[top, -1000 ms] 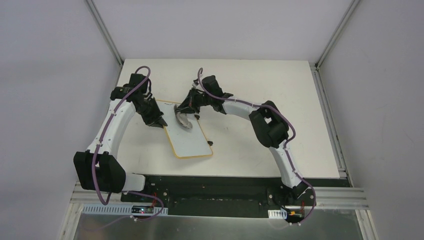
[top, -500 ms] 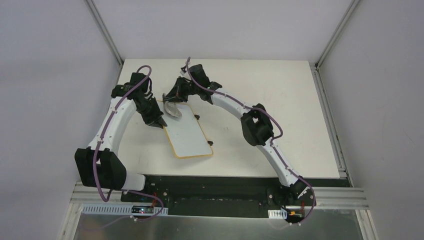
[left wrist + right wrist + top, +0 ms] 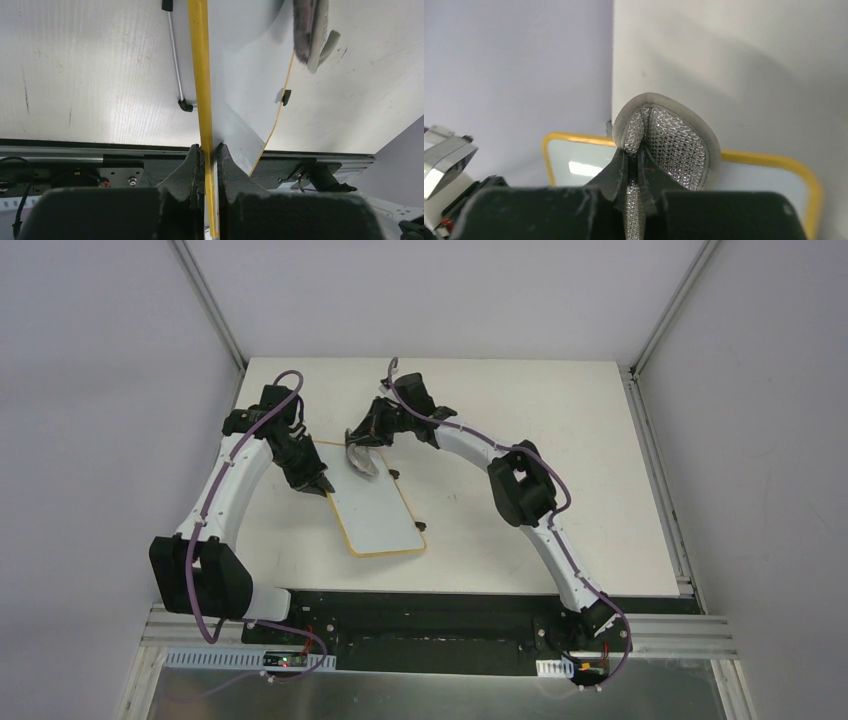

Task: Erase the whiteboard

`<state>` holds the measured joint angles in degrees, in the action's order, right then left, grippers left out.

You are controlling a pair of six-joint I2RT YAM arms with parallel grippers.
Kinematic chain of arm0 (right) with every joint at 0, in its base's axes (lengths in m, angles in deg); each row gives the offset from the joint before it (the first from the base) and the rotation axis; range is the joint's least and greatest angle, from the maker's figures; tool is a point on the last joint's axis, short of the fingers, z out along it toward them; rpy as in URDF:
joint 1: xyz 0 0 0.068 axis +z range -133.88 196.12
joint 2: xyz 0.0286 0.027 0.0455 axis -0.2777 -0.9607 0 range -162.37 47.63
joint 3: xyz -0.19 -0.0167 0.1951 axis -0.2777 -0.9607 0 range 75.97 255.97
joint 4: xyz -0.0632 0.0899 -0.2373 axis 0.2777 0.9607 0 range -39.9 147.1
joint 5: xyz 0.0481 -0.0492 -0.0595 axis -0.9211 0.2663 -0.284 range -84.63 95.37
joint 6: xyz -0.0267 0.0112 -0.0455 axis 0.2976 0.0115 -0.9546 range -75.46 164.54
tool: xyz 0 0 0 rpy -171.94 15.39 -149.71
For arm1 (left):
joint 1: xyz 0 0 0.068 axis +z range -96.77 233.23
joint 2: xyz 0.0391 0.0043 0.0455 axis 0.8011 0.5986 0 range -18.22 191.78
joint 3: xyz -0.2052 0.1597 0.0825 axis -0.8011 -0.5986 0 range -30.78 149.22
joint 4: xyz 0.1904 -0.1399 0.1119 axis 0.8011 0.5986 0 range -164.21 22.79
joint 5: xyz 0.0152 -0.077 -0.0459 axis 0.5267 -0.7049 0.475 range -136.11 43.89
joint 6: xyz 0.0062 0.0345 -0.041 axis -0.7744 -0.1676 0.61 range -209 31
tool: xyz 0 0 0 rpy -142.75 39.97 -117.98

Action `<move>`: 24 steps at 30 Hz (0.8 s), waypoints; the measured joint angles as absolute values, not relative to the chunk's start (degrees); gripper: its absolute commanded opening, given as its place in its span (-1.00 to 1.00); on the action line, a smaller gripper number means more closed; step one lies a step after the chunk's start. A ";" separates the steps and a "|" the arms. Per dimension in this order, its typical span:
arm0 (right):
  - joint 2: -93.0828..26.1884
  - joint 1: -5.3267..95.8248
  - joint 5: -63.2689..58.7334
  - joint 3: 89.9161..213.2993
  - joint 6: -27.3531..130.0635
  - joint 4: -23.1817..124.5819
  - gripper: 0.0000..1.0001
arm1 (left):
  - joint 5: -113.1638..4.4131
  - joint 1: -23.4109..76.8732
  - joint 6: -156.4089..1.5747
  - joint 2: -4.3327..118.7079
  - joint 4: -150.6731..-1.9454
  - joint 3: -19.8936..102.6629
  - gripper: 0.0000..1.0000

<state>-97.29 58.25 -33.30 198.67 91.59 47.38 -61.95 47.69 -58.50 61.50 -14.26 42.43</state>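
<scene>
While left hand (image 3: 209,148) pinches whiteboard (image 3: 378,512), right hand (image 3: 634,156) grips pad (image 3: 676,145) at far end

Glossy smooth whiteboard (image 3: 378,512), wooden rim (image 3: 200,75), mesh-textured fabric pad (image 3: 674,145), matt table (image 3: 520,420)

The whiteboard (image 3: 375,508) is plain white inside a yellow-tan rim, with small black feet. The wiping pad (image 3: 674,145) has a grey edge and a silvery diamond-mesh face. The left arm (image 3: 232,480) and right arm (image 3: 570,550) are white with black joints and purple cables (image 3: 285,380). The desk (image 3: 520,440) is off-white.
</scene>
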 measured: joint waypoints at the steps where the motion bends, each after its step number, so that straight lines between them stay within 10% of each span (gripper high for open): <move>1: -97.33 57.42 -33.15 198.34 90.52 48.91 -1.00 | -62.02 47.69 -58.50 61.50 -14.26 42.47 -1.00; 24: -99.10 61.05 -27.44 207.76 84.55 54.51 -1.00 | -61.97 47.69 -58.52 61.96 -13.50 42.88 -1.00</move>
<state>-99.10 61.05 -27.44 207.76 84.55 54.51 -61.97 47.69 -58.52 61.96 -13.50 42.88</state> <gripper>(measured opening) 0.037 0.039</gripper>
